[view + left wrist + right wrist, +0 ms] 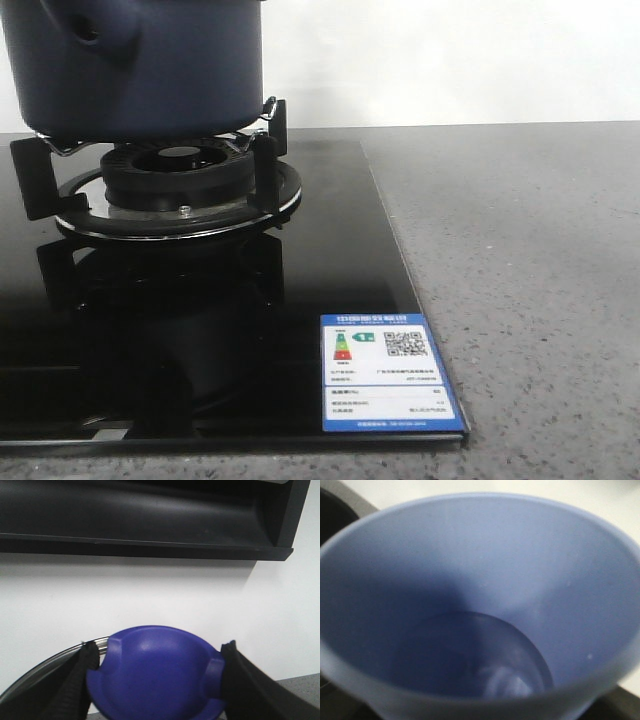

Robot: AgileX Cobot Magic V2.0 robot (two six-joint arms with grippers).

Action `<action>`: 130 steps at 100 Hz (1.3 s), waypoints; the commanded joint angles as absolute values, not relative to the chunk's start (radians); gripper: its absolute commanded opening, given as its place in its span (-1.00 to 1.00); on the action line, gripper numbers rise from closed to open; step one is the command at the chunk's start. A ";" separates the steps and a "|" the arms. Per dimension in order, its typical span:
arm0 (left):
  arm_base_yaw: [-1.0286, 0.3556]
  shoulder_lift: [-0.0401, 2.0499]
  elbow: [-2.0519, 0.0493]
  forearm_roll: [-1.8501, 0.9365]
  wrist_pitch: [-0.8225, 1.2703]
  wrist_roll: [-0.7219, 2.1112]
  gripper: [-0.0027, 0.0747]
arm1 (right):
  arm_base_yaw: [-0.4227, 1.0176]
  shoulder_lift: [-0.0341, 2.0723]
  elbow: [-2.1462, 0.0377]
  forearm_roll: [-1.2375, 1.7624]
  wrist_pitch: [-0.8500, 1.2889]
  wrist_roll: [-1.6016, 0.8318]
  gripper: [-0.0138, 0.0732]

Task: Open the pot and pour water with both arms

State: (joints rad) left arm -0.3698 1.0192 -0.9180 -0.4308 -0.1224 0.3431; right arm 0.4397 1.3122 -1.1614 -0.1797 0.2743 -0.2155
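Pot: the dark navy-blue pot [135,65] sits on the black trivet [160,185] of a gas burner [180,165], at the upper left of the front view; its top is cut off, so whether it is open cannot be told there.
Lid knob: a rounded blue knob [155,672] fills the gap between the left gripper's [155,680] black fingers [75,680], which press its two sides; a metal-rimmed edge [45,667], probably the lid, shows beside it.
Cup: a pale blue cup [480,605] fills the right wrist view, a little water at its bottom.
Right gripper: its fingers are out of sight, so I cannot tell its state, though the cup seems held.
Progress: the lid looks gripped, perhaps lifted; pouring appears still to come.
Surface: glossy black glass hob [200,340] with an energy label [390,372], set in a grey speckled counter [530,280].
Room: white wall [450,60]; a dark range hood [145,520] overhead.
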 commanded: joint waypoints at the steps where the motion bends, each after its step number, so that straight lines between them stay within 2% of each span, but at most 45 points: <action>1: -0.366 0.994 -0.959 -0.423 -0.237 0.345 0.03 | 0.469 1.313 -1.263 -0.250 0.257 -0.217 0.33; 48: -0.366 0.994 -0.959 -0.404 -0.251 0.346 0.03 | 0.653 1.486 -1.487 -0.609 0.495 -0.217 0.33; 86: -0.311 0.994 -0.959 -0.404 -0.245 0.346 0.03 | 0.716 1.568 -1.494 -0.888 0.495 -0.217 0.33; 130: -0.311 0.994 -0.959 -0.404 -0.245 0.346 0.03 | 0.718 1.620 -1.496 -1.137 0.482 -0.217 0.33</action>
